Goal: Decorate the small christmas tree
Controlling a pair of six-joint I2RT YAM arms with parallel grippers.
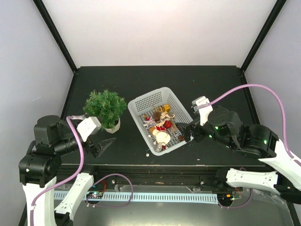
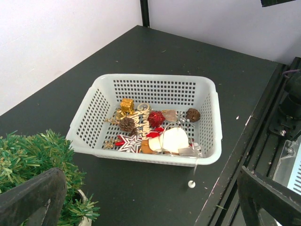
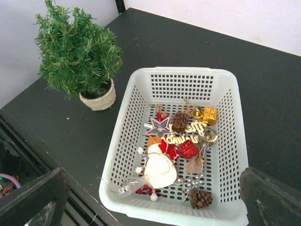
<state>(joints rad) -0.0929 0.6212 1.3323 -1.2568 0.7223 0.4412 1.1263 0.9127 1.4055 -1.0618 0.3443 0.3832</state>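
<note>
Left hand [image 1: 100, 145] and right hand [image 1: 183, 133] both wide open, empty; small christmas tree [image 1: 105, 107] just ahead of left, basket [image 1: 148, 95] well below and ahead of right. Tree bare, so next: grab one of the ornaments [image 1: 160, 125].

Green tree [image 3: 77, 49] in white pot [image 3: 99, 100]; white mesh-patterned basket [image 3: 188, 71]; black table [image 3: 263, 80]

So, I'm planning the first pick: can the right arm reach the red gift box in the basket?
Probably yes. The right gripper is open well above the basket's level, and the red gift box lies uncovered on top of the pile, with nothing over it.
</note>
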